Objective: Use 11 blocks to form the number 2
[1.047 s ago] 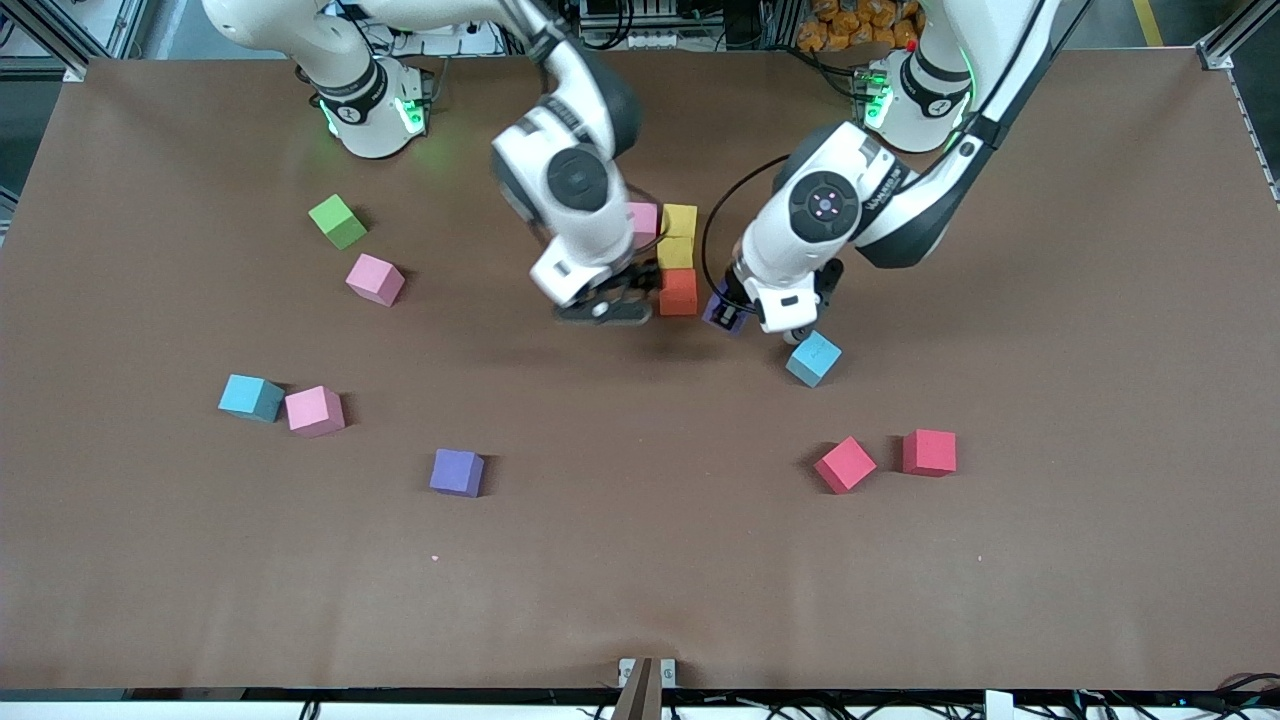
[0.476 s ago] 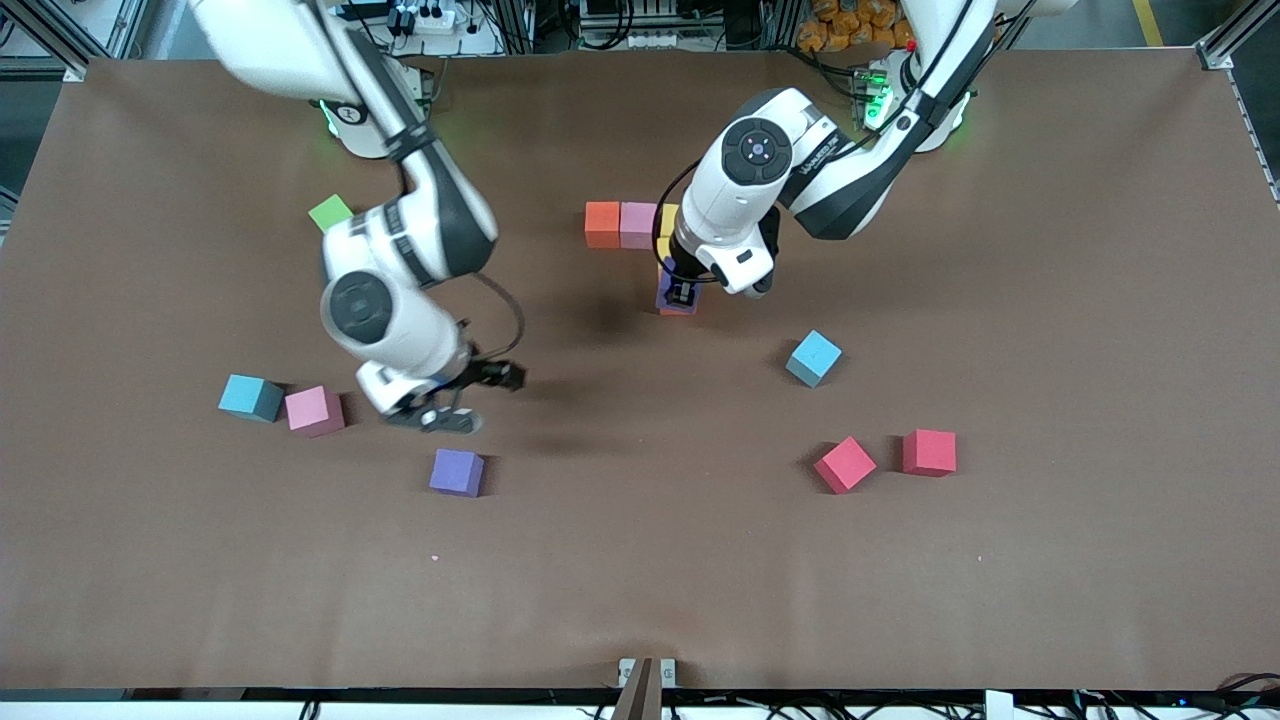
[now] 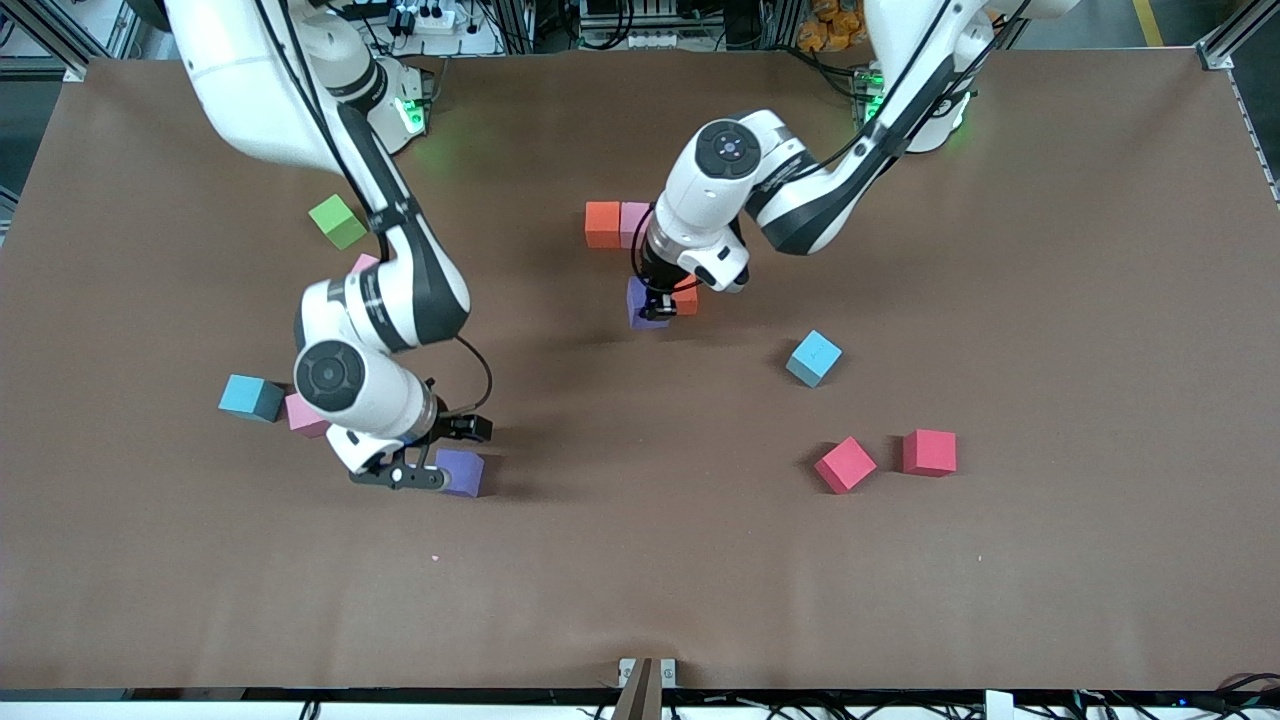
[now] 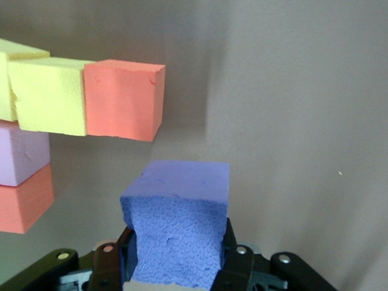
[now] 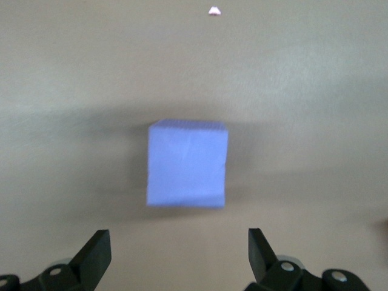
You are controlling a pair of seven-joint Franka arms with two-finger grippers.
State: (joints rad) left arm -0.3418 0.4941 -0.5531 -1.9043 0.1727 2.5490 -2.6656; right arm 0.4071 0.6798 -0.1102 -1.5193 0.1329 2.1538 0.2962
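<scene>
My left gripper (image 3: pixel 655 300) is shut on a purple block (image 3: pixel 643 306) (image 4: pixel 176 224), held well above the table, beside the orange block (image 3: pixel 687 298) (image 4: pixel 124 100) that ends the part-built number 2. That shape also shows an orange block (image 3: pixel 602 223), a pink block (image 3: pixel 633 221) and yellow blocks (image 4: pixel 51 97), which my left arm mostly hides in the front view. My right gripper (image 3: pixel 415 470) (image 5: pixel 179 254) is open, still well above a second purple block (image 3: pixel 461 472) (image 5: pixel 187 163). That block lies beyond its fingertips (image 5: pixel 97 248), not between them.
Loose on the table are a green cube (image 3: pixel 337 221), a pink block (image 3: pixel 362 263) half hidden by my right arm, a light blue (image 3: pixel 250 397) and pink (image 3: pixel 300 414) pair, another light blue block (image 3: pixel 813 357), and two red-pink blocks (image 3: pixel 845 464) (image 3: pixel 929 452).
My right arm swung from the built blocks toward the front camera, down toward the loose purple block. My left gripper carried its purple block past the orange block, toward the right arm's end.
</scene>
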